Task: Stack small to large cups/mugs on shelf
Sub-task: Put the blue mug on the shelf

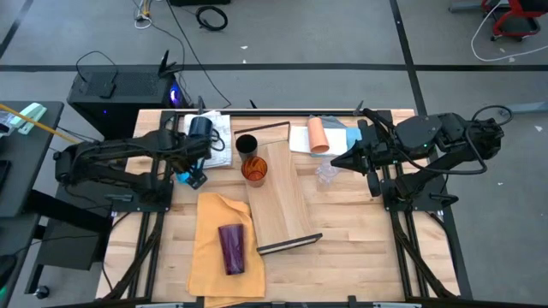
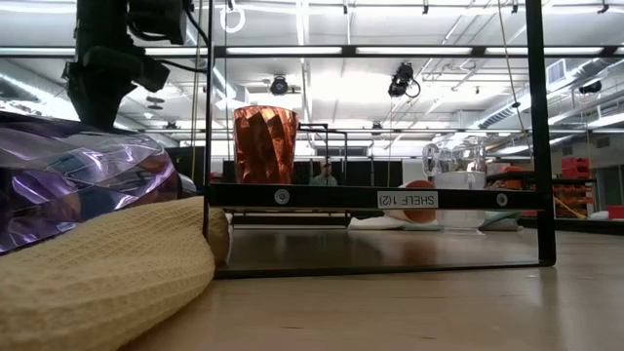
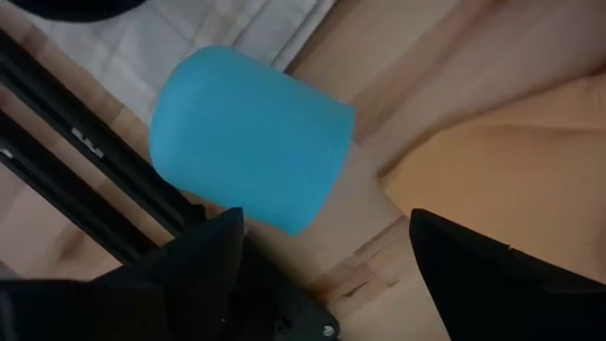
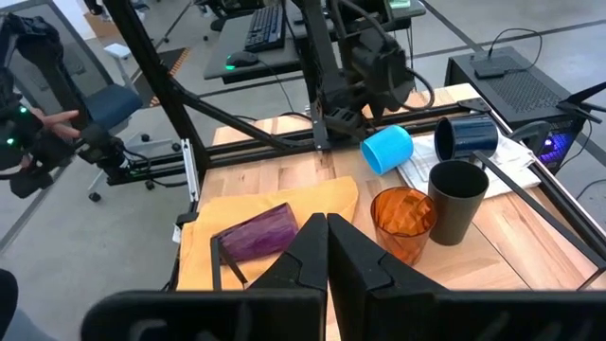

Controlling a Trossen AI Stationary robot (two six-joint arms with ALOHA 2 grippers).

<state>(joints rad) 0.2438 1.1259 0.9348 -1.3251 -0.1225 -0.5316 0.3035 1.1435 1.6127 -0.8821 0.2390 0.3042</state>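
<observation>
1. High view: the shelf (image 1: 278,190) lies across the middle of the slatted tabletop (image 1: 360,248). An orange tumbler (image 1: 253,170) stands on the shelf's far end with a black cup (image 1: 246,145) just beyond it. A purple tumbler (image 1: 232,248) lies on its side on the mustard cloth (image 1: 214,224). The left pincer (image 1: 190,169) is beside a bright blue mug (image 1: 185,178), near the navy mug (image 1: 200,127) on a white cloth (image 1: 224,141). The right pincer (image 1: 355,156) hangs by a clear cup (image 1: 326,174), with a peach cup (image 1: 318,134) lying further back.
2. Low view: the orange tumbler (image 2: 264,144) stands on the shelf's dark bar; the purple tumbler (image 2: 68,185) rests on the cloth.
3. Left wrist view: the fingers (image 3: 488,275) stand apart, and the blue mug (image 3: 248,137) lies on its side ahead of them, untouched.
4. Right wrist view: the fingers (image 4: 303,251) are pressed together and hold nothing; the orange tumbler (image 4: 402,220) and black cup (image 4: 456,199) stand side by side.
</observation>
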